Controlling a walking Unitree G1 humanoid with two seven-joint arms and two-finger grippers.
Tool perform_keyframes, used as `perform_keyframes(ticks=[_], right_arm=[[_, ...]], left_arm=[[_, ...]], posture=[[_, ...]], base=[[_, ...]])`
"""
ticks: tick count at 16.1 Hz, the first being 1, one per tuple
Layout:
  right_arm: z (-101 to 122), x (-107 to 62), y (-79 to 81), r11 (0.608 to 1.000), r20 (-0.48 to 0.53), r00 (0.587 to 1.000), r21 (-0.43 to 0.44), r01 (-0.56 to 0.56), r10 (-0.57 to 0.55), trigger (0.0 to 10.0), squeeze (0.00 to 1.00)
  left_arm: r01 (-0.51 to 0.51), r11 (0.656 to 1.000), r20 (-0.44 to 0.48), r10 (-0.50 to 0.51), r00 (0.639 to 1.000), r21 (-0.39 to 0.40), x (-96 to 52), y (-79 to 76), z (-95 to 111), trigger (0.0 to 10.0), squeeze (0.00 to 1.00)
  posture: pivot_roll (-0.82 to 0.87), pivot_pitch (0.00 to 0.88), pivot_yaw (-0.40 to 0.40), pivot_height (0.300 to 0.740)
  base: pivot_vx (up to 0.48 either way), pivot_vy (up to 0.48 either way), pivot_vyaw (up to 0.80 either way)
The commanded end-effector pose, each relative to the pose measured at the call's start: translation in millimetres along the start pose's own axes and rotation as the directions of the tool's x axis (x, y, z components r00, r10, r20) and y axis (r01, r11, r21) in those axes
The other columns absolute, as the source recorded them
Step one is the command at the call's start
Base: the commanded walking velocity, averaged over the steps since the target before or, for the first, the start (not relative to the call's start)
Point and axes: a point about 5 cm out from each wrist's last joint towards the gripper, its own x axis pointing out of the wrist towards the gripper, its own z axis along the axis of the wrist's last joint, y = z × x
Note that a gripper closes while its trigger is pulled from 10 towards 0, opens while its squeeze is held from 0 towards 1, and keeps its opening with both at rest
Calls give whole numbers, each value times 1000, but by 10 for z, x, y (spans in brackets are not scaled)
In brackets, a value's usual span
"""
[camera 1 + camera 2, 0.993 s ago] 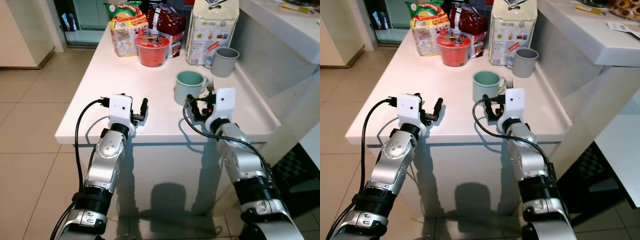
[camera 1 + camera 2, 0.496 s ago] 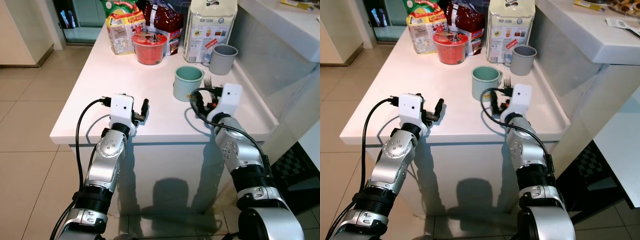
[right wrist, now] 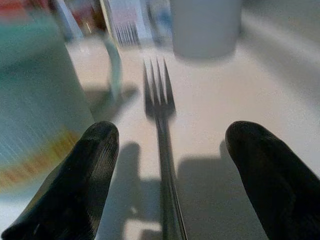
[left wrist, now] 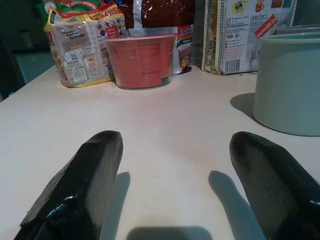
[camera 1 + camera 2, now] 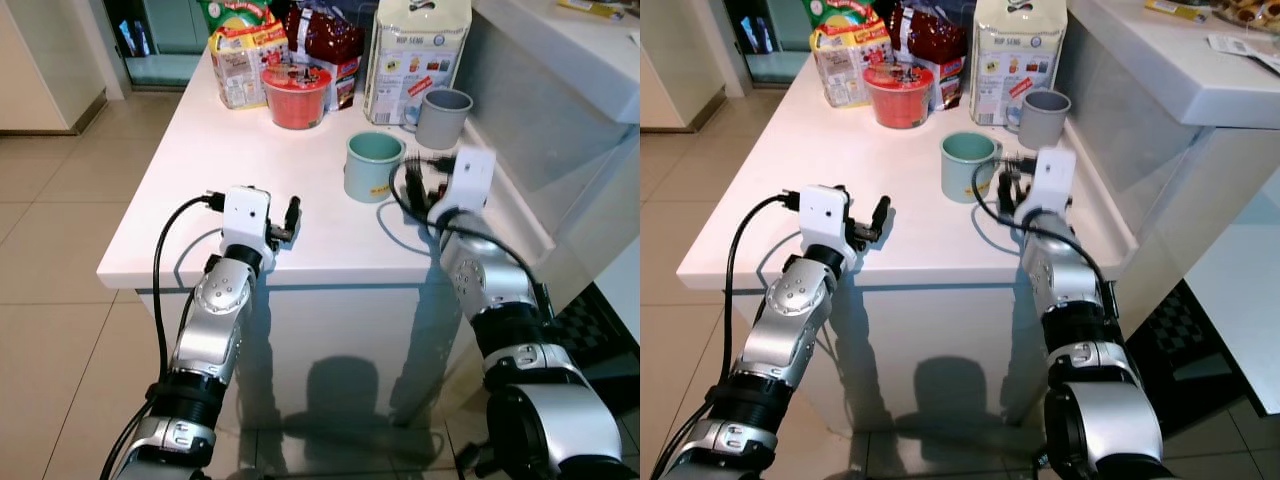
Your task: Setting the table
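The landmark here is the pale green ceramic mug (image 5: pixel 374 166), which stands on the white rectangular surface (image 5: pixel 200 180) in front of the grey mug (image 5: pixel 441 118) and the tall cream paper bag (image 5: pixel 416 55). The slim metal fork (image 3: pixel 162 127) lies flat on the surface just beside the green mug, on its right, with its tines toward the grey mug and its handle running back toward the robot. The right tool (image 3: pixel 167 175) sits low over that handle, its two black fingers (image 3: pixel 85 175) spread wide, one on each side of the fork and not touching it, so the fork's long axis runs straight along the tool's own line of reach. That is the relation the next move seems to turn on: the right arm is much the nearer, and closing across the handle would take the fork. The left tool (image 4: pixel 175 185) rests near the front edge of the surface, well to the left of the green mug, fingers also wide and holding nothing. A red plastic tub (image 5: pixel 296 95) and snack packets (image 5: pixel 243 55) stand beyond the green mug.
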Motion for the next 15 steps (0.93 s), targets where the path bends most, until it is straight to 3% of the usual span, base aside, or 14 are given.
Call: perform_keyframes(ticks=[1,5,12,13,14,15], right_arm=[[1,27,-27,1000,-33,999,-14,15,-15,10000,0],[-153,56,-29,999,-114,993,-30,28,-31,10000,0],[-229,66,-7,998,-170,985,-66,4,-16,10000,0],[-249,64,-13,997,-179,984,-74,3,-16,6588,0],[-261,61,-14,997,-184,983,-75,2,-16,1098,0],[-290,55,-13,997,-199,980,-73,0,-15,0,0]], left_arm=[[12,1000,18,-12,1000,11,22,-23,66,10000,0],[10,1000,20,-10,1000,12,17,-12,82,10000,0],[8,1000,16,-8,1000,4,15,-26,82,10000,0],[9,1000,15,-9,1000,4,12,-31,79,10000,0],[10,1000,15,-11,1000,4,11,-33,79,10000,0],[12,1000,16,-12,1000,5,7,-35,81,10000,0]], posture=[[10,0,-3,740],[16,0,-3,740],[13,0,-9,740],[13,0,-9,740],[13,0,-10,740],[15,0,-10,740]], base=[[0,0,0],[0,0,0],[0,0,0],[0,0,0],[0,0,0],[0,0,0]])
